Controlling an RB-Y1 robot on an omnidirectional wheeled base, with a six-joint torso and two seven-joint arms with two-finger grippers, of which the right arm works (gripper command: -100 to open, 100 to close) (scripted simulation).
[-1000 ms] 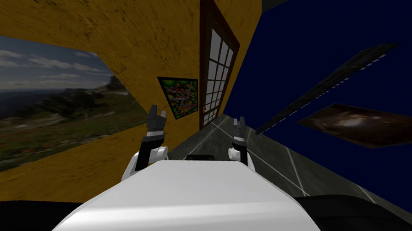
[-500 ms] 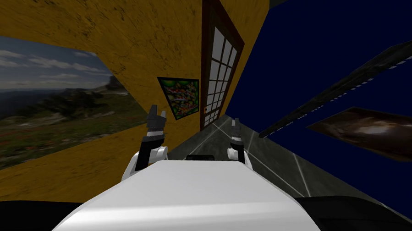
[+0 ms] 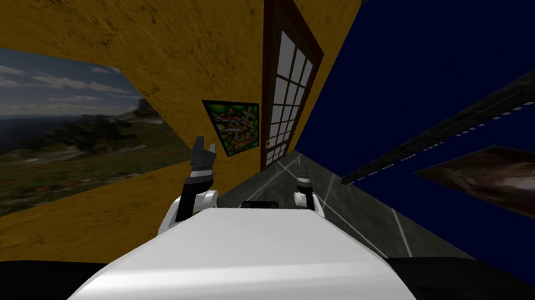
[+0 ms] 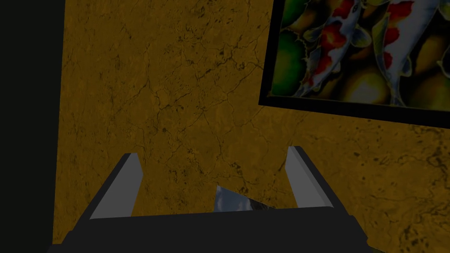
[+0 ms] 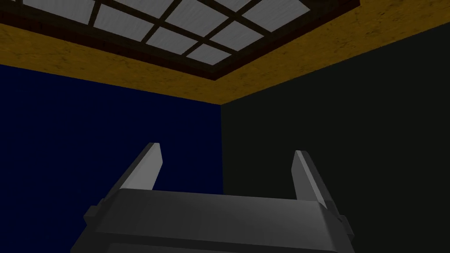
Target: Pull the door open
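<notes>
Door [image 3: 285, 99] sits well ahead of us in the head view. It has a dark brown frame and a grid of pale panes, and it's set in the yellow wall [image 3: 149, 40] right by the corner with the dark blue wall [image 3: 422, 68]. It looks flush in its frame. There's a small orange handle [image 3: 267, 143] on the edge nearer us. A koi painting [image 3: 235, 126] hangs on the same wall between us and the door, with a landscape picture [image 3: 41, 133] closer in. The grey floor [image 3: 339, 204] runs up to the door. Right jaws are raised over that floor, well short of the door.

Left wrist view: left jaws are apart, with nothing between the left fingers [image 4: 116, 193]. This arm is raised beside the yellow wall, short of the koi painting.

Right wrist view: right jaws are apart too, and the right fingers [image 5: 145, 169] are empty. They aim at the corner where the blue wall meets a flat dark surface [image 5: 342, 110]. The door's panes lie beyond the tips, well apart from them.
</notes>
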